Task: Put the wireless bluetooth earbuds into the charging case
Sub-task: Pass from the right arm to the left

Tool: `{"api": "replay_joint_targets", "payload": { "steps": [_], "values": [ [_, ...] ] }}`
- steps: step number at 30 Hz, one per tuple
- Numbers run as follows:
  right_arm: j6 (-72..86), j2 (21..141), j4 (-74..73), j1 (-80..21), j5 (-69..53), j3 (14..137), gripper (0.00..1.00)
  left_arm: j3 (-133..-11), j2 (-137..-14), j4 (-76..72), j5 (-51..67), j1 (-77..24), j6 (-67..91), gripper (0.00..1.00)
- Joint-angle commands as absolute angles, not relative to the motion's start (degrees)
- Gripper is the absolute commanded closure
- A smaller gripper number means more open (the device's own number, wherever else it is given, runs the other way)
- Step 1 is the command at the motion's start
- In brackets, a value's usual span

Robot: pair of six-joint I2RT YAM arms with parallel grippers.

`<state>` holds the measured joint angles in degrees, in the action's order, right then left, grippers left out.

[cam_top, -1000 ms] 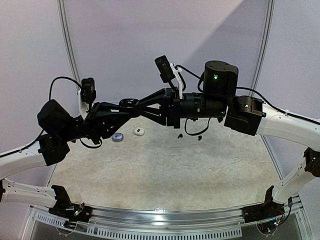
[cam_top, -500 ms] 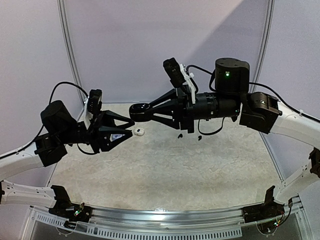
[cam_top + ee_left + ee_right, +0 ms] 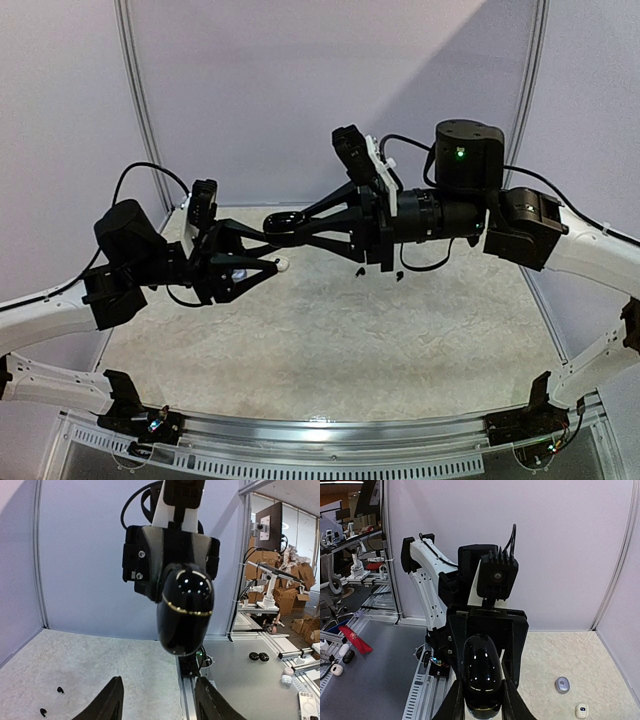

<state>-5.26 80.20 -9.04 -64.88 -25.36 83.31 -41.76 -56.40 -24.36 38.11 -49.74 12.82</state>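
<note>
Left gripper [image 3: 268, 252]: fingers parted, holding nothing. Facing it, apart: right gripper [image 3: 296, 224], clenched on a glossy black pebble-shaped charging case [image 3: 185, 611], in mid-air. Below right gripper: tiny black earbuds [image 3: 358, 272] on the speckled tabletop [image 3: 330, 340], bare surface around them, walls beyond.

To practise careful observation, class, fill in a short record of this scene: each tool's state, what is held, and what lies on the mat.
Right tool: shut on the black case, holding it in the air
Left tool: open and empty, pointed at the black case
Black case: raised clear of the mat
Lying on the mat: two black earbuds, a grey case, a white case
Task status: both black earbuds lie loose, not in any case
</note>
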Motion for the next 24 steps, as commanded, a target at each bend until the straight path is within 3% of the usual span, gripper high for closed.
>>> {"api": "replay_joint_targets", "payload": {
  "steps": [1, 13, 20, 24],
  "values": [
    [-5.1, 79.8, -8.8, -65.2, -24.9, 82.4, 1.0, -43.2, -56.7, -26.3, 38.5, -51.5, 11.5, 0.51],
    [-3.5, 80.5, -9.9, -66.0, -21.9, 81.0, 1.0, -43.7, -57.8, -27.3, 38.2, -53.3, 13.5, 0.55],
    [-3.6, 80.1, -9.3, -66.1, -21.2, 79.9, 1.0, -43.7, -58.1, -27.2, 38.1, -53.3, 13.3, 0.68],
    [-3.6, 80.1, -8.7, -66.1, -21.0, 79.6, 1.0, -43.3, -57.8, -27.2, 38.4, -53.3, 13.0, 0.8]
  ]
}}
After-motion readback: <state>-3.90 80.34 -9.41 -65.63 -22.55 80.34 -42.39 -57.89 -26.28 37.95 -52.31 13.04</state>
